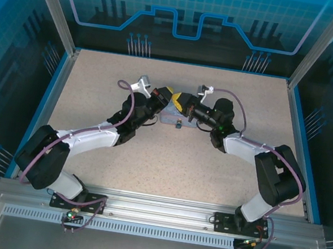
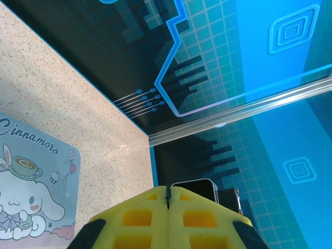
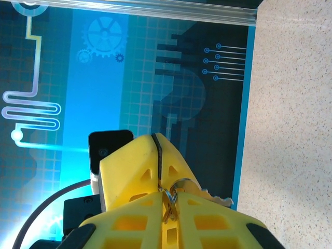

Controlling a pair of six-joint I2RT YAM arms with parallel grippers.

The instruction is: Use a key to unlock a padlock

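In the top view the two arms meet at the middle of the frame, over a pale blue tin (image 1: 169, 117) that sits on the speckled table (image 1: 166, 168). The left gripper (image 1: 166, 94) and the right gripper (image 1: 183, 104) hang close together above the tin's far edge, tips nearly facing each other.

A small dark speck at the tin's near edge, just below centre, looks like the padlock (image 1: 179, 125); it is too small to tell how its shackle stands.

In the right wrist view, the right gripper's yellow fingers (image 3: 129, 166) are slightly apart around the key (image 3: 215, 197). Its toothed blade sticks out to the right of them, at lower centre.

In the left wrist view, the left gripper's fingers (image 2: 140, 212) are pressed together with nothing seen between them. The tin's cartoon lid lies at lower left.
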